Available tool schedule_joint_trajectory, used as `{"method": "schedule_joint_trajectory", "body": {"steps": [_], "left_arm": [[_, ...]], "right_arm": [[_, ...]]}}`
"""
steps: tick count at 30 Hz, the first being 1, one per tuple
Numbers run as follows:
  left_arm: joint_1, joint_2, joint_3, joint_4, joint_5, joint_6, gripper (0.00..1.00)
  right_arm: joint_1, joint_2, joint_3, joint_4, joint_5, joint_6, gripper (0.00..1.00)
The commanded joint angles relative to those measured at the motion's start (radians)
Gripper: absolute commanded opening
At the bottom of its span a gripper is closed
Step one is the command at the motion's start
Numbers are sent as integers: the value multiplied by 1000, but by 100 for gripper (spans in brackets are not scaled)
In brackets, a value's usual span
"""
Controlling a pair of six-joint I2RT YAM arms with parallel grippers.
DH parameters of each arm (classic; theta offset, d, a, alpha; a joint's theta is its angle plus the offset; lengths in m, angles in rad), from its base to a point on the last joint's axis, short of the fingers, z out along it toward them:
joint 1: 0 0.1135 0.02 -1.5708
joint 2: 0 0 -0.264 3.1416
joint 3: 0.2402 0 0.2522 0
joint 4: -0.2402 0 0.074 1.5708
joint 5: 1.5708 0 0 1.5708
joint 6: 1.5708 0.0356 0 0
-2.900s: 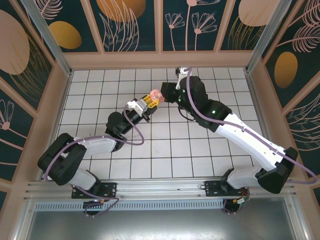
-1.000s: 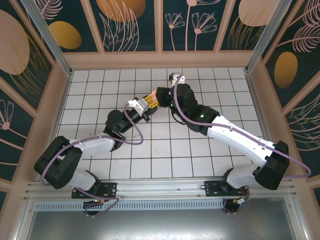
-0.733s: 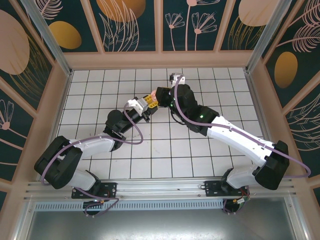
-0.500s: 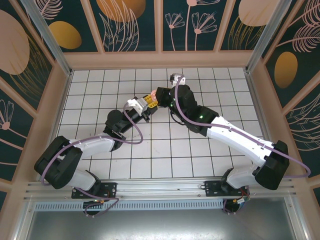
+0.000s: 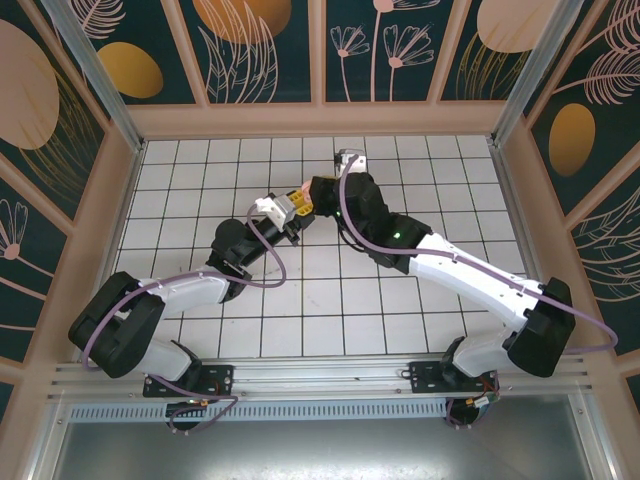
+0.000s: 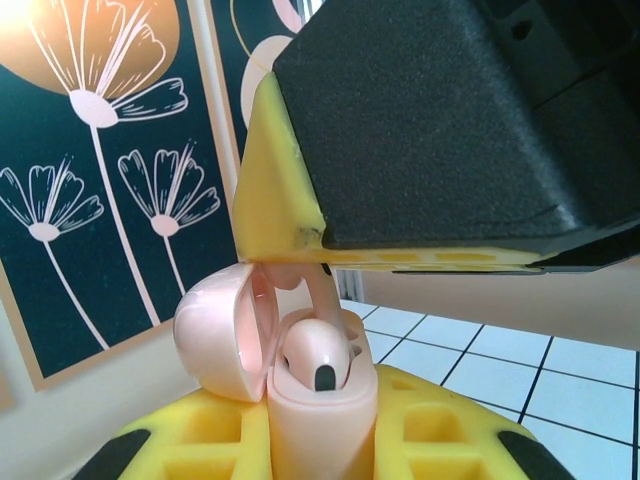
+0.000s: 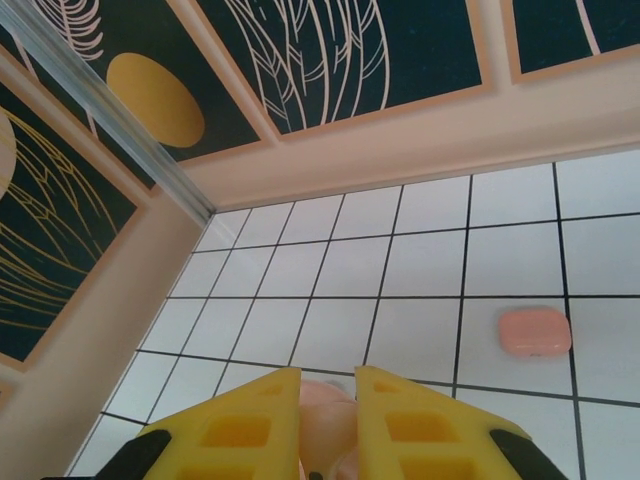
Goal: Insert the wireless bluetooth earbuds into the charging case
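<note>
In the left wrist view my left gripper [image 6: 320, 435] is shut on a pale pink charging case [image 6: 320, 410], held upright with its lid [image 6: 215, 335] swung open to the left. One pale pink earbud [image 6: 315, 352] sits in the case. A second pale pink earbud [image 6: 322, 292] hangs stem-down into the case from my right gripper's yellow pad [image 6: 290, 215]. In the right wrist view my right gripper [image 7: 328, 405] is shut on that earbud [image 7: 328, 428]. From above, the left gripper [image 5: 291, 208] and right gripper [image 5: 317, 192] meet mid-table.
A coral-salmon closed case [image 7: 535, 332] lies on the white tiled floor [image 7: 420, 260] beyond the right gripper. Patterned walls [image 5: 260, 50] enclose the workspace on three sides. Both arms reach across the centre of the table.
The right arm has moved left and closed in on the left gripper, bringing its earbud over and into the open case. The left arm has barely moved.
</note>
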Motion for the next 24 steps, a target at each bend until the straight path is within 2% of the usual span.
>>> {"method": "schedule_joint_trajectory", "body": {"steps": [1,15,24], "left_arm": [[-6,-29,36,109,27,-5,0],[-7,-29,46,102,11,-14,0],[-7,-25,51,96,14,-25,0]], "right_arm": [[31,45,-4,-69,-19,-47,17],[43,-13,-91,-3,-68,-51,17],[48,21,-53,-35,-65,-55,18]]}}
